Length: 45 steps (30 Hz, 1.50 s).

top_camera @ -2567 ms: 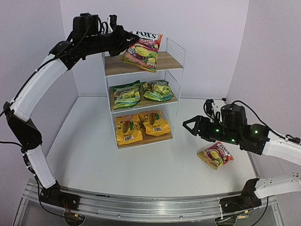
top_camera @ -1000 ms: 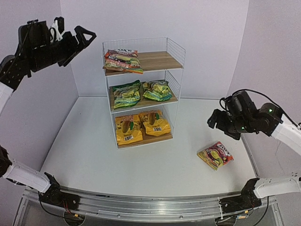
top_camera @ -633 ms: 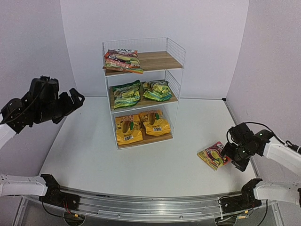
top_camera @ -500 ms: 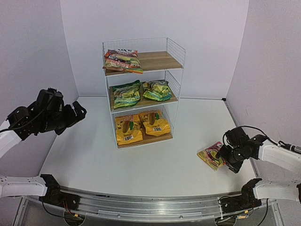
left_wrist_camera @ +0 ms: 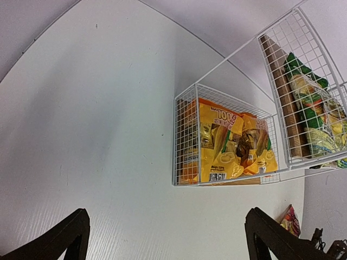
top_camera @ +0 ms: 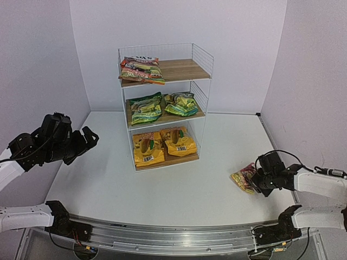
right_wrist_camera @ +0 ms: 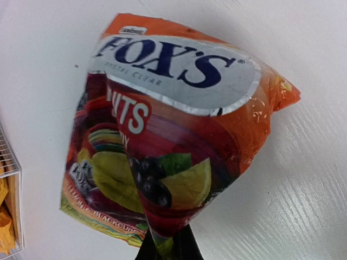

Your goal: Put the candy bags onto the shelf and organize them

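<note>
One Fox's candy bag lies near the right edge of the surface and is pinched tight by the right gripper, so it can be lifted to the shelf. The left gripper is held wide open, with nothing in it.

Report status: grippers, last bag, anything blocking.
Left gripper open, empty, above table. Right gripper shut on red bag, right of shelf. Nothing between them.

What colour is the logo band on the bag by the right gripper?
The bag's band is white, dark blue lettering; right wrist view.
</note>
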Each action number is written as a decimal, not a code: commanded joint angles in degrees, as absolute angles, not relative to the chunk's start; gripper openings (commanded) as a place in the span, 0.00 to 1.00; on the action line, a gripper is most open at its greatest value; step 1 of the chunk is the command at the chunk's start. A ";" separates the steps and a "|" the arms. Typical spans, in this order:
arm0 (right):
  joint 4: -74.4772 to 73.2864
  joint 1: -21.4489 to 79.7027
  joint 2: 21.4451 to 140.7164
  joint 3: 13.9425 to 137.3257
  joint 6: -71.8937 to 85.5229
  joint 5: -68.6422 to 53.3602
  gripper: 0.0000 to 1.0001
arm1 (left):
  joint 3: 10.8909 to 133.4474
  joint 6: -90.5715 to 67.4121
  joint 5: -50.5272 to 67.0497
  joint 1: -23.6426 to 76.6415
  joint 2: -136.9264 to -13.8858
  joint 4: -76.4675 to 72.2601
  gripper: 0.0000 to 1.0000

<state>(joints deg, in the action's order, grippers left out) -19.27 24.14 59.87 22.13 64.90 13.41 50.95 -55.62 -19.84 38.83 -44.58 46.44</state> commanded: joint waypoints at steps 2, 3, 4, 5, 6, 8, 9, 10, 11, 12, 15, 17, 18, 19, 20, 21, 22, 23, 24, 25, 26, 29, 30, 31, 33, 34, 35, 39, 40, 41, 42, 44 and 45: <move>-22.26 23.95 51.23 29.66 55.92 13.78 0.00 | 50.67 -55.23 -19.94 38.76 -45.00 44.75 1.00; -24.21 23.97 50.39 32.81 53.27 13.72 0.00 | 50.68 -54.89 -19.90 38.76 -45.10 44.45 1.00; -26.17 23.99 49.56 35.97 50.62 13.66 0.00 | 50.69 -54.56 -19.86 38.76 -45.21 44.15 1.00; -27.54 23.99 49.09 38.74 47.80 12.70 0.00 | 50.71 -54.21 -19.72 38.76 -45.40 43.84 1.00; -28.41 23.99 48.89 42.41 44.63 11.24 0.00 | 50.74 -53.90 -19.70 38.76 -45.53 43.59 1.00; -29.46 23.99 48.87 49.91 38.24 7.56 0.00 | 50.83 -53.34 -19.71 38.76 -45.77 43.19 1.00; -29.56 23.98 49.27 53.63 35.38 5.15 0.00 | 50.87 -53.12 -19.73 38.76 -45.91 43.06 1.00; -29.69 23.95 49.95 57.69 32.89 2.66 0.00 | 50.89 -52.92 -19.75 38.76 -46.06 42.99 1.00; -29.74 23.97 51.44 61.92 30.30 -1.79 0.00 | 50.90 -52.92 -19.70 38.76 -46.09 42.98 1.00; -29.78 23.99 52.93 66.35 27.91 -5.84 0.00 | 50.90 -52.92 -19.63 38.76 -46.11 42.94 1.00; -30.07 23.98 59.83 79.39 23.27 -20.79 0.00 | 50.76 -52.87 -19.37 38.76 -46.15 42.75 1.00; -30.21 24.06 64.86 87.29 22.09 -28.73 0.00 | 50.84 -53.08 -19.32 38.76 -46.15 43.06 1.00; -30.28 24.07 67.13 91.18 21.58 -31.42 0.00 | 50.88 -53.24 -19.27 38.76 -46.14 43.12 1.00; -30.32 24.07 69.26 94.80 21.23 -33.21 0.00 | 50.89 -53.34 -19.17 38.75 -46.12 43.15 1.00; -30.32 24.14 71.43 97.70 21.06 -34.39 0.00 | 50.89 -53.41 -19.11 38.72 -46.04 43.15 1.00; -30.32 24.32 73.73 100.67 20.73 -36.12 0.00 | 50.93 -53.43 -18.96 38.74 -45.95 43.24 1.00; -30.34 24.68 75.96 103.25 20.54 -37.34 0.00 | 51.00 -53.44 -18.82 38.76 -45.91 43.29 1.00; -30.37 25.28 78.07 105.79 20.40 -38.12 0.00 | 51.08 -53.47 -18.73 38.76 -45.92 43.37 1.00; -30.42 26.26 80.12 109.16 20.02 -38.99 0.00 | 51.20 -53.59 -18.72 38.76 -45.93 43.61 1.00; -30.53 27.00 82.82 111.52 19.92 -38.92 0.00 | 51.33 -53.69 -18.72 38.76 -45.94 43.86 1.00; -31.17 28.16 85.27 114.83 19.52 -38.22 0.00 | 51.48 -53.70 -18.66 38.76 -46.02 44.09 1.00; -34.42 31.35 92.30 125.79 16.44 -36.87 0.00 | 51.81 -53.70 -18.74 38.76 -45.99 44.50 1.00; -35.79 32.12 94.97 128.96 15.46 -36.55 0.00 | 51.83 -53.67 -18.79 38.76 -45.87 44.51 1.00; -37.08 32.76 97.04 132.47 14.64 -35.58 0.00 | 51.76 -53.49 -18.68 38.76 -45.73 44.46 1.00; -38.78 33.94 100.79 137.50 12.20 -33.75 0.00 | 51.56 -53.34 -18.45 38.76 -45.64 44.54 1.00; -39.51 34.63 102.35 139.77 11.00 -32.97 0.00 | 51.45 -53.30 -18.35 38.76 -45.62 44.63 1.00; -39.60 35.37 103.34 140.70 10.36 -31.70 0.00 | 51.31 -53.24 -18.30 38.76 -45.60 44.70 1.00; -40.54 37.36 106.44 142.35 8.52 -26.10 0.00 | 50.95 -53.36 -18.23 38.77 -45.65 45.12 1.00; -40.99 37.37 107.10 142.76 8.24 -24.98 0.00 | 50.97 -53.30 -18.04 38.77 -45.62 45.13 1.00; -41.37 37.36 107.60 143.09 8.30 -23.73 0.01 | 50.98 -53.21 -17.89 38.76 -45.60 45.21 1.00; -41.92 37.36 107.99 143.44 7.88 -22.89 0.02 | 50.94 -53.22 -17.81 38.76 -45.46 45.23 1.00; -43.01 37.35 108.58 143.90 7.24 -20.59 0.05 | 50.74 -53.18 -17.75 38.76 -44.99 45.14 1.00; -43.45 37.35 108.68 143.96 7.24 -18.87 0.10 | 50.65 -53.16 -17.72 38.76 -44.79 44.99 1.00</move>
